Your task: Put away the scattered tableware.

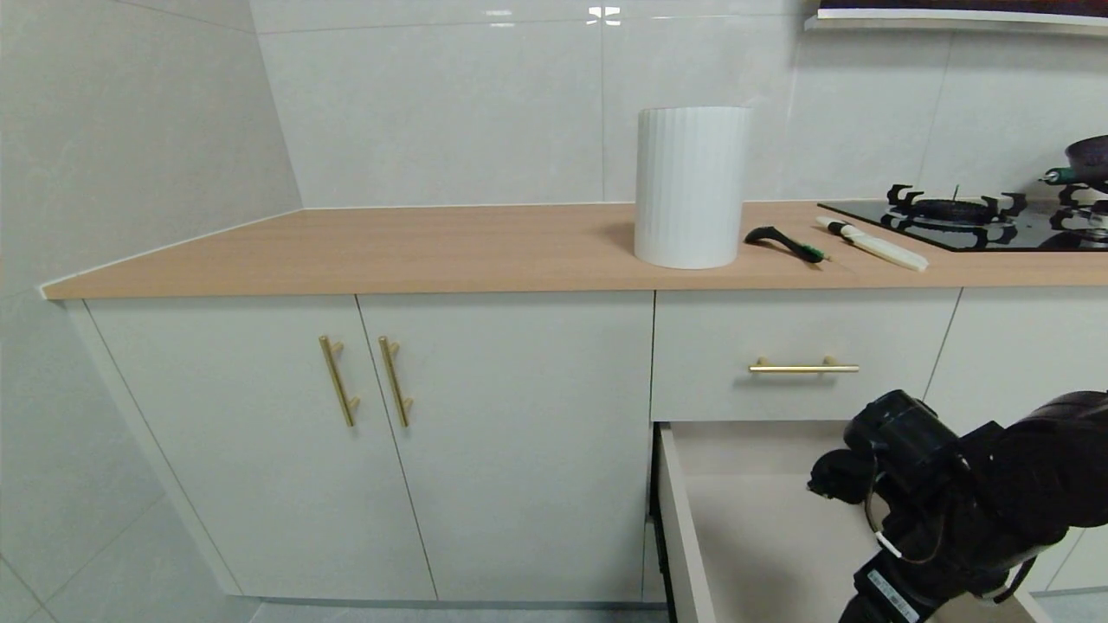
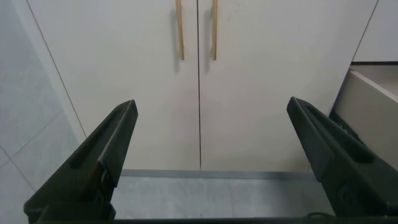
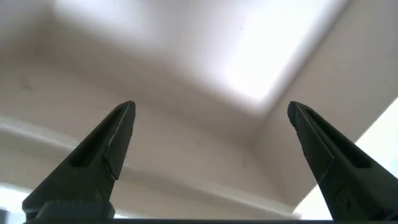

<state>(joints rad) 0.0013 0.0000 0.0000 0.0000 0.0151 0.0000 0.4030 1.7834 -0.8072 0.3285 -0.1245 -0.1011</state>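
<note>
On the wooden counter stands a tall white ribbed holder. Just right of it lie a black peeler with a green tip and a long white utensil with a dark handle end. Below them a lower drawer is pulled out, its pale inside bare where it shows. My right arm hangs over that drawer. The right gripper is open and faces the drawer's inner corner, holding nothing. My left gripper is open and empty, low down in front of the cabinet doors.
A black gas hob with a dark pot takes up the counter's right end. A shut drawer with a gold handle sits above the open one. Two doors with gold handles are to the left. Tiled walls close off the back and left.
</note>
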